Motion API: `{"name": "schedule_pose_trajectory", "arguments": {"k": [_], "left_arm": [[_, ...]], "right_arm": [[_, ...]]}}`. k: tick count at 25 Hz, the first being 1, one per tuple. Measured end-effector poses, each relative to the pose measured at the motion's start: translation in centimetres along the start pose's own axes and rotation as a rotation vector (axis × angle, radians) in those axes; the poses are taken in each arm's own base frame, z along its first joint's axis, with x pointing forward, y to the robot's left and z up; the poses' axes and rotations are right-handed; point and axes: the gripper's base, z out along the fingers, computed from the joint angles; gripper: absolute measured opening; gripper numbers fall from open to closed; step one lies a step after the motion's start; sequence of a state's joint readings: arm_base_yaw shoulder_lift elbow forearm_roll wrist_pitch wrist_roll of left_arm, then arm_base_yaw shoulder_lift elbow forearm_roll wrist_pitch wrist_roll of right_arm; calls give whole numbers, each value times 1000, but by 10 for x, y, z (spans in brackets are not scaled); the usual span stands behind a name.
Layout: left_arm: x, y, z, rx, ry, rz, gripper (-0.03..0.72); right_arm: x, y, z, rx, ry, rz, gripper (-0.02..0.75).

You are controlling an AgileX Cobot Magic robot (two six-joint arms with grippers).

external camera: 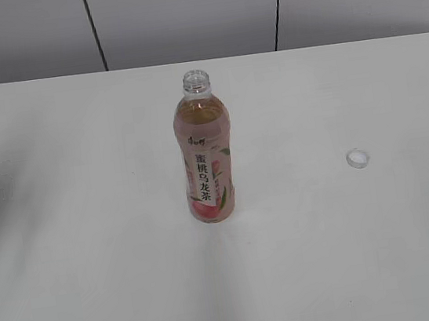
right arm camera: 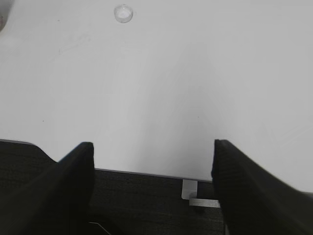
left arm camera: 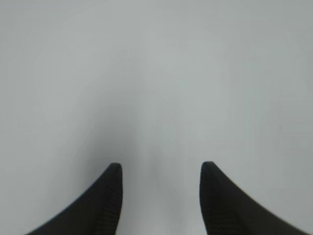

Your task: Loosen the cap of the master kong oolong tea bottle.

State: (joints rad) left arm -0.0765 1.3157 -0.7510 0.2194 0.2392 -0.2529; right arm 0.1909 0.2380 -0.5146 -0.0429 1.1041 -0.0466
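Left hand (left arm camera: 159, 196) moved with jaws apart and empty over bare bench (external camera: 94, 263). Right hand (right arm camera: 152, 181) was wide open, empty, at the bench edge. The master kong oolong tea bottle (external camera: 206, 157) stood upright mid-bench, neck uncapped. The cap (external camera: 357, 159) lay well apart to its right. Judged: loosening complete, nothing left. Bench white; grey panelled wall (external camera: 179, 15) behind.

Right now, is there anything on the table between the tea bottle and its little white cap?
Nothing. In the exterior view, only bare white table lies between the tea bottle and the cap, which rests apart to its right.
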Motion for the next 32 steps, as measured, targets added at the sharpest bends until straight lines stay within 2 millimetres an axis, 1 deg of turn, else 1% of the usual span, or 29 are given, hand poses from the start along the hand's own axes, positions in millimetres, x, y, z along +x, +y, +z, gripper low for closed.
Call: {"name": "schedule_pose_trajectory", "arguments": {"k": [3, 6, 7, 10, 13, 14, 16, 18, 22, 26, 29, 32], "left_arm": [[14, -4, -7, 3, 155, 3, 326], [21, -3, -25, 2, 239, -12, 325], [22, -3, -34, 8, 245, -15, 325], [22, -5, -65, 53, 224, -23, 333], [26, -7, -102, 109, 180, -17, 372], [28, -7, -113, 123, 174, -19, 388], [34, -6, -141, 140, 112, -14, 422], [40, -5, -165, 150, 48, -14, 440], [56, -2, -200, 158, -43, 0, 449], [77, 0, -222, 162, -34, 12, 450], [88, 1, -231, 164, -13, 18, 437], [92, 2, -236, 161, -34, 24, 426]], "right_arm": [[0, 0, 0, 0, 0, 0, 566], [0, 0, 0, 0, 0, 0, 566], [0, 0, 0, 0, -1, 0, 566], [0, 0, 0, 0, -1, 0, 566], [0, 0, 0, 0, -1, 0, 566], [0, 0, 0, 0, -1, 0, 566], [0, 0, 0, 0, -1, 0, 566], [0, 0, 0, 0, -1, 0, 566], [0, 0, 0, 0, -1, 0, 566], [0, 0, 0, 0, -1, 0, 566], [0, 0, 0, 0, -1, 0, 566], [0, 0, 0, 0, -1, 0, 566]]}}
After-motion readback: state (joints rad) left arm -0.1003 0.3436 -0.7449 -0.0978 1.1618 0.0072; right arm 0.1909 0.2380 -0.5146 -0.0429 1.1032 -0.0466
